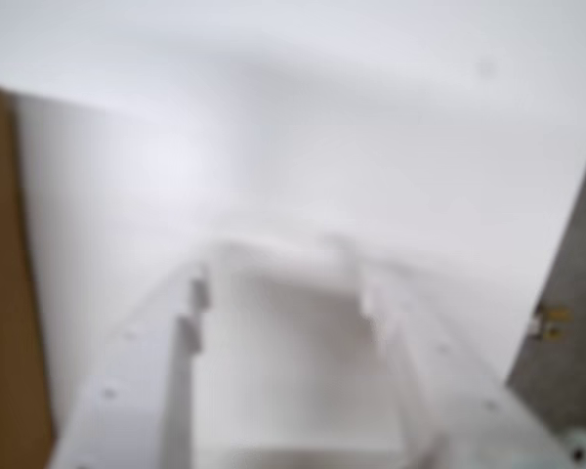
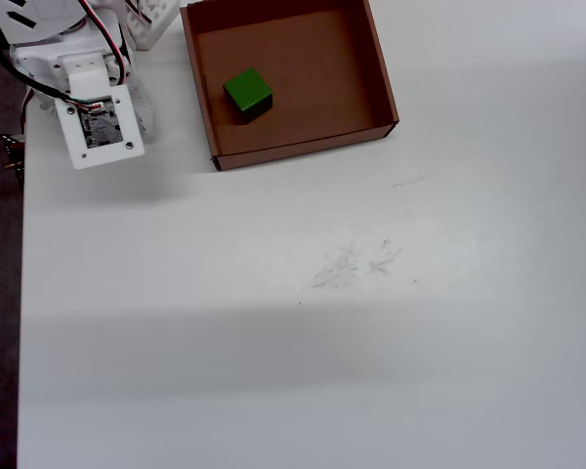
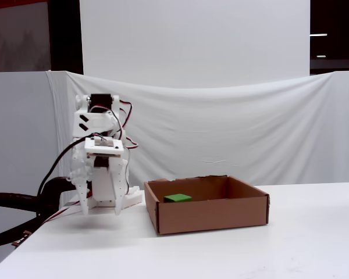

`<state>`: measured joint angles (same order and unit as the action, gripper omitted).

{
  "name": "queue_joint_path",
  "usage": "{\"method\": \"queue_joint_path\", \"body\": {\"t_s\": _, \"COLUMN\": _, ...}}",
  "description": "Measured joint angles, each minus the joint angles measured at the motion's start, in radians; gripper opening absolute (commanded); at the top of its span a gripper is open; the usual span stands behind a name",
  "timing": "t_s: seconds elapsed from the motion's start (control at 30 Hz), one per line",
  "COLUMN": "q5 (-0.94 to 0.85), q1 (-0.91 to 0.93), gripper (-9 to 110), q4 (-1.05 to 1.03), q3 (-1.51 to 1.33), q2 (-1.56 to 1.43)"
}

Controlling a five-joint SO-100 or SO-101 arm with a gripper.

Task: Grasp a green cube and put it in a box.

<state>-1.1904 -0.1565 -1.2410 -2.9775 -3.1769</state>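
Writing: none readable on any object; the small board on the arm's wrist module in the overhead view is too small to make out.
Surface: flat white bench with faint grey scuff marks near its middle (overhead view); a dark floor strip runs along its left edge.
Room: a white draped cloth backdrop stands behind the bench in the fixed view, with a white wall panel above it and dark areas to either side.
Cubes: one small solid bright-green cube, resting on the box floor toward the left wall in the overhead view; its top also shows above the box wall in the fixed view.
Boxes: one shallow square brown cardboard box with low upright walls, at the upper middle of the bench.
Arms: one white plastic robot arm, folded just left of the box, black cables trailing off the bench.
Pincer: white two-finger pincer, blurred in the wrist view, fingers apart with nothing between them (bare bench below).
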Motion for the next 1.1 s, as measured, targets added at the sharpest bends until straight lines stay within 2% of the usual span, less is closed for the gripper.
{"method": "queue_joint_path", "body": {"t_s": 1.1, "q5": 0.025, "q1": 0.000, "gripper": 21, "q4": 0.000, "q3": 0.000, "q2": 0.000}}
